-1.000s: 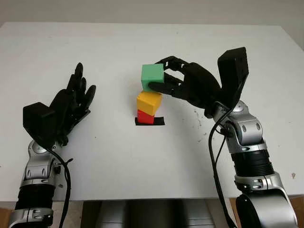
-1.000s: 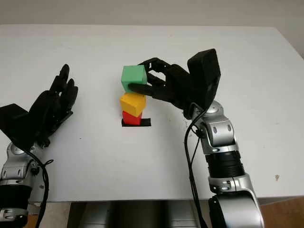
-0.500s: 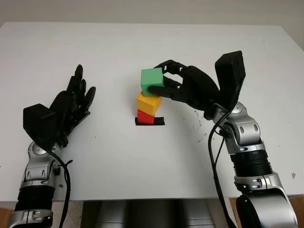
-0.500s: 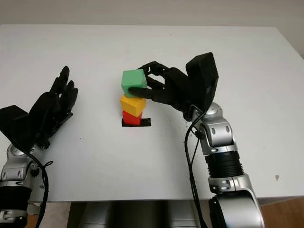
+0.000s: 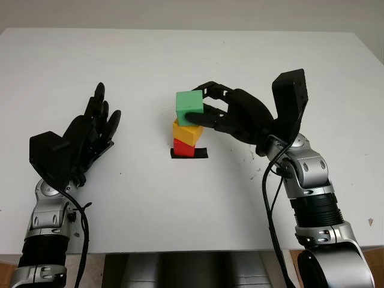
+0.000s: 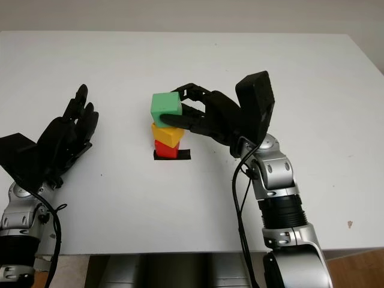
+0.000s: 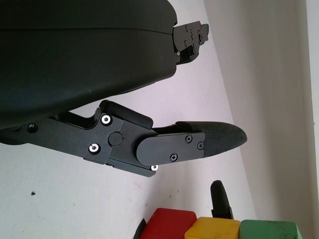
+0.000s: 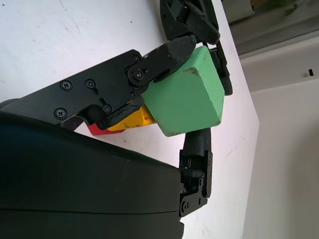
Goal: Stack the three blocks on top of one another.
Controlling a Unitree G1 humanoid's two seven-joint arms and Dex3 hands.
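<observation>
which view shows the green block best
The right wrist view: the green block sits large and close, with the right hand clamped on it above the yellow block. Both eye views show it smaller, atop the stack. The left wrist view catches just a slice of it beside the yellow and red blocks.

The right hand (image 5: pixel 223 114) reaches in over mid-desk, fingers clamped on the green block (image 5: pixel 190 108). The left hand (image 5: pixel 84 137) is open, well off to the left.

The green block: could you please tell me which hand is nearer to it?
Right. The right hand grips the green block above the yellow block; the left hand is open, well off to the side.
</observation>
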